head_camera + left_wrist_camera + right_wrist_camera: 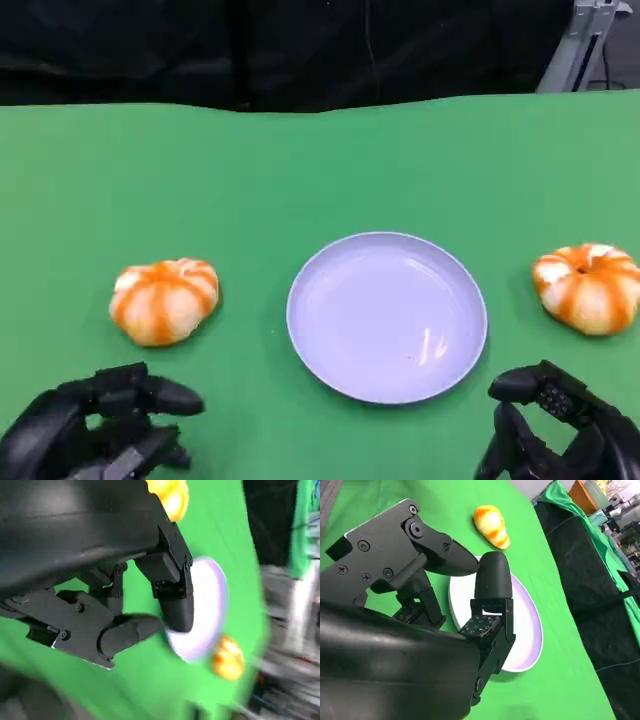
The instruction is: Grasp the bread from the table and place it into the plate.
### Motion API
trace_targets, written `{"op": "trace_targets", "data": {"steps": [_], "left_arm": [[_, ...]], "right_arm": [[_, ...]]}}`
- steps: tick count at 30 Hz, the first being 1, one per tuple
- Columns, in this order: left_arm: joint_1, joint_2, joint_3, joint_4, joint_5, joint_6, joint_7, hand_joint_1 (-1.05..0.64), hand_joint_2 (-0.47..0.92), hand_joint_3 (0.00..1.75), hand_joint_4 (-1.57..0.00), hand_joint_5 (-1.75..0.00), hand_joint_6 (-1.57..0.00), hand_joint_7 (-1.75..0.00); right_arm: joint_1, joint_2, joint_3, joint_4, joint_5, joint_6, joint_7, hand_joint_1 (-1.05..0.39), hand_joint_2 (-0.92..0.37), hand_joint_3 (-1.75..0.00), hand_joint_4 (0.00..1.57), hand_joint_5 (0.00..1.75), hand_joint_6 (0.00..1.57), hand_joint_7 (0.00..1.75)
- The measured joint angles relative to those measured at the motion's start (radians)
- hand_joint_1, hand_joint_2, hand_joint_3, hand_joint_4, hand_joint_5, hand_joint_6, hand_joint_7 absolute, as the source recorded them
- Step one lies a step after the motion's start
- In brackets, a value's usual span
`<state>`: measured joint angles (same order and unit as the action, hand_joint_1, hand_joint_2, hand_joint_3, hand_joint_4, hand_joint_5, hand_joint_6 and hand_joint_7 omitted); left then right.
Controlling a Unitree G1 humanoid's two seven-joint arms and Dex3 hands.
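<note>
A pale lilac plate [387, 315] lies empty at the middle of the green table. One orange-and-white striped bread [165, 300] sits to its left, a second bread [590, 287] to its right. My left hand [95, 430] hovers near the front edge, just in front of the left bread, fingers apart and holding nothing. My right hand [565, 430] is low at the front right, in front of the right bread, also empty. In the blurred left wrist view my left hand [125, 605] is before the plate [207, 605]. In the right wrist view my right hand [445, 590] is before the plate [525, 625] and the left bread [491, 526].
Green cloth [320, 170] covers the table, which ends at a black backdrop [280, 50] at the far side. A grey metal frame [585, 45] stands at the back right. Open cloth lies between each bread and the plate.
</note>
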<state>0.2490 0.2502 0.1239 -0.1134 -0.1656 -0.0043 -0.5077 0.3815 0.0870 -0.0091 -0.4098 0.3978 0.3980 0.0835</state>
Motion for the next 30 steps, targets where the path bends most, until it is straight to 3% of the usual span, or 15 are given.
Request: {"op": "trace_targets", "data": {"steps": [3, 8, 15, 21, 30], "left_arm": [[0.0, 0.039, -0.028, 0.005, 0.261, -0.195, 0.139, -0.67, 0.92, 0.31, -0.14, -0.1, -0.48, 0.0], [-0.076, 0.105, -0.071, 0.106, 0.661, -0.382, 0.449, -0.73, 0.92, 0.23, -0.05, -0.04, -0.43, 0.0], [-0.234, 0.195, -0.161, 0.164, 1.033, -0.351, 0.687, -0.83, 0.92, 0.16, -0.02, -0.02, -0.4, 0.0], [-0.354, 0.231, -0.255, 0.241, 1.159, -0.278, 0.719, -0.88, 0.92, 0.16, -0.04, -0.03, -0.39, 0.0], [-0.553, 0.26, -0.397, 0.427, 1.208, -0.19, 0.632, -0.92, 0.92, 0.16, -0.05, -0.02, -0.37, 0.0]], "right_arm": [[-0.001, 0.0, 0.0, 0.001, 0.0, 0.0, 0.001, -0.18, -0.5, -1.13, 0.95, 1.56, 0.85, 1.35], [-0.008, -0.001, -0.001, 0.008, -0.001, 0.0, 0.002, -0.19, -0.5, -1.14, 0.95, 1.56, 0.85, 1.36], [-0.017, -0.002, -0.005, 0.011, -0.001, 0.004, 0.0, -0.16, -0.51, -1.14, 0.95, 1.57, 0.86, 1.35], [-0.017, 0.0, -0.008, 0.012, -0.001, 0.008, 0.0, -0.16, -0.52, -1.13, 0.94, 1.59, 0.86, 1.35], [-0.012, 0.001, -0.008, 0.007, -0.002, 0.011, -0.004, -0.17, -0.5, -1.14, 0.94, 1.59, 0.86, 1.35]]}}
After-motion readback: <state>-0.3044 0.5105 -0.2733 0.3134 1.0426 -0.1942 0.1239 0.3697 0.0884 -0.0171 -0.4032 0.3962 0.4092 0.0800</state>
